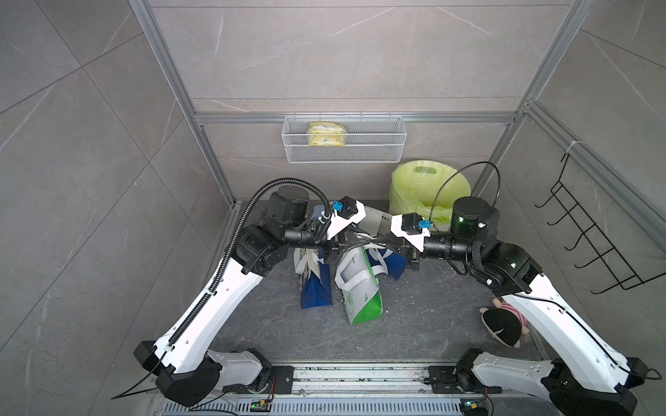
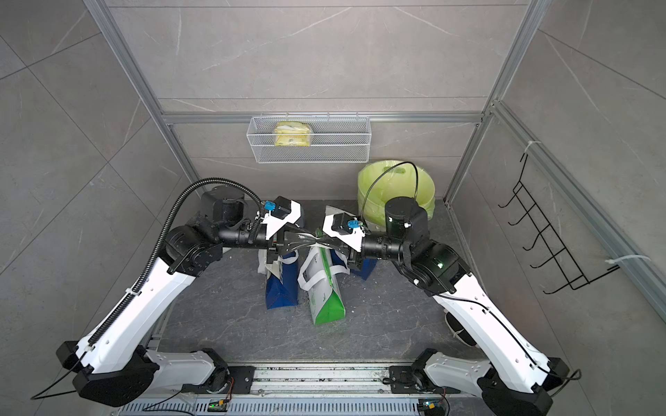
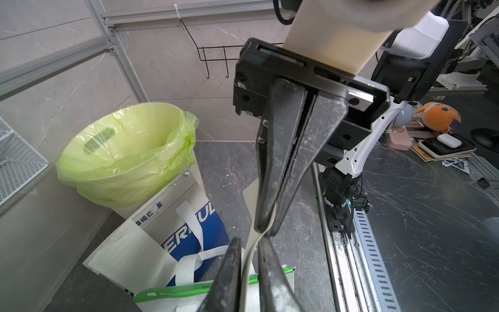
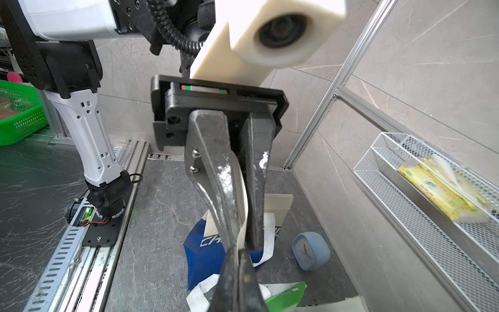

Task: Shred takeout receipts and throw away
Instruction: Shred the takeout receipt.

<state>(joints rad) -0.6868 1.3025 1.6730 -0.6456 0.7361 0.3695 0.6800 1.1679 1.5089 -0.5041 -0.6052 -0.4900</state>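
My two grippers meet tip to tip above the bags, and a takeout receipt (image 3: 248,256), a thin white strip seen edge-on, is stretched between them. The left gripper (image 3: 249,241) has its fingers close on either side of the strip. The right gripper (image 4: 237,252) is shut on the same strip (image 4: 241,189). In both top views the two pairs of tips meet over the green-and-white bag (image 1: 360,295) (image 2: 326,299). A lined white panel is part of the blue-and-white bag (image 3: 194,237) near the bin.
A bin with a green liner (image 1: 429,187) stands at the back right, behind the right arm. Another blue bag (image 1: 315,284) stands left of the green one. A blue clock (image 4: 310,251), a plush toy (image 1: 502,324), a wire wall basket (image 1: 344,138) and a hook rack (image 1: 591,245) are around.
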